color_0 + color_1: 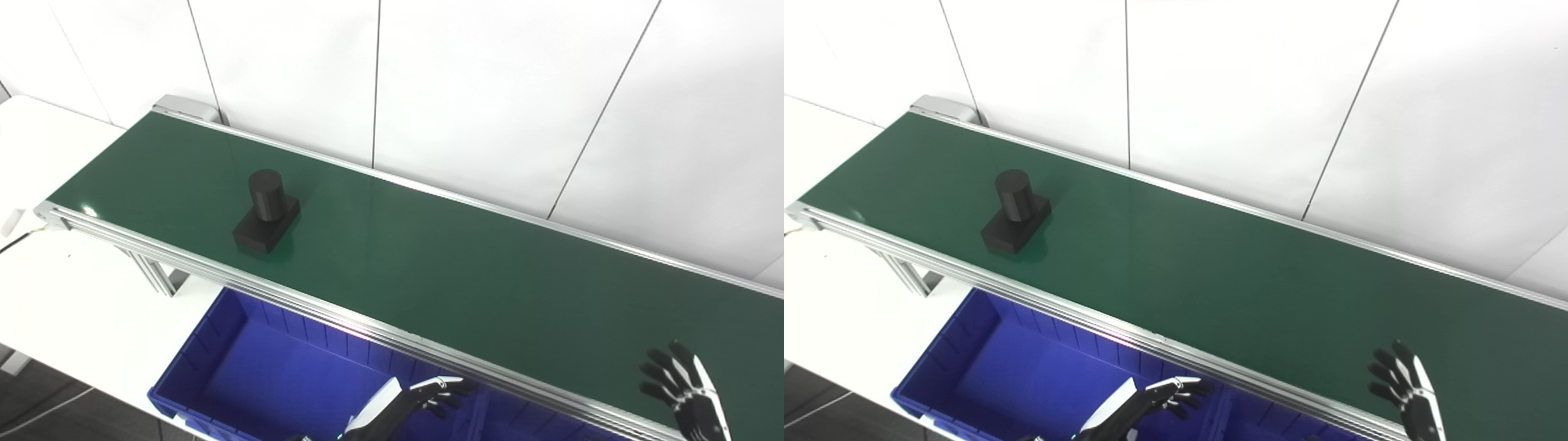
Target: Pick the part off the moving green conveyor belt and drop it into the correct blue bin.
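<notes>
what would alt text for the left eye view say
A black part, a cylinder on a flat base, sits on the green conveyor belt toward its left end. Both hands hold nothing: left hand over the blue bin, right hand raised with fingers apart.

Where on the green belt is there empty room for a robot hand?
The conveyor belt is bare from the black part all the way to the right hand. The blue bin floor left of the left hand also looks free. Nowhere is crowded.
</notes>
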